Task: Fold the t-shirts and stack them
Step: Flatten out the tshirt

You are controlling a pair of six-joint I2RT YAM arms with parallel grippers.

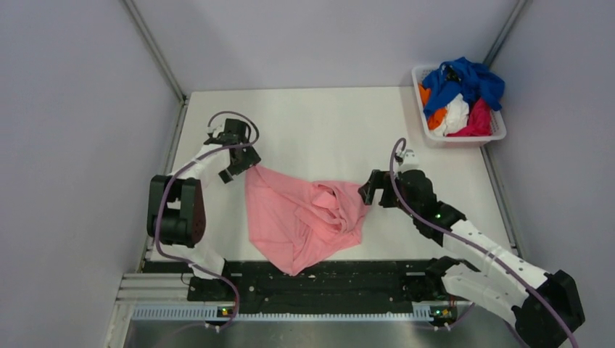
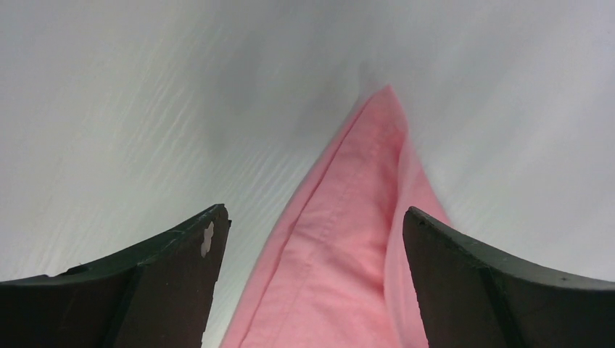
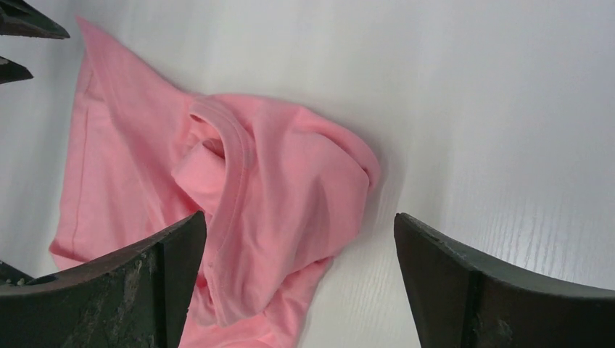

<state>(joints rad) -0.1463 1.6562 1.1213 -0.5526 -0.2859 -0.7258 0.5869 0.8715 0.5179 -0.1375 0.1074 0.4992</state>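
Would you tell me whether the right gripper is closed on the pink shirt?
No, the right gripper is wide open, and the pink shirt lies crumpled on the table.

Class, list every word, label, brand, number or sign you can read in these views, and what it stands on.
No text can be read in any view. The pink t-shirt is plain; the bundled t-shirts in the white basket show no print or label.

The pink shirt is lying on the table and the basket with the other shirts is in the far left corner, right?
Not quite. The basket sits in the far right corner, as the top external view shows. The pink shirt does lie on the table.
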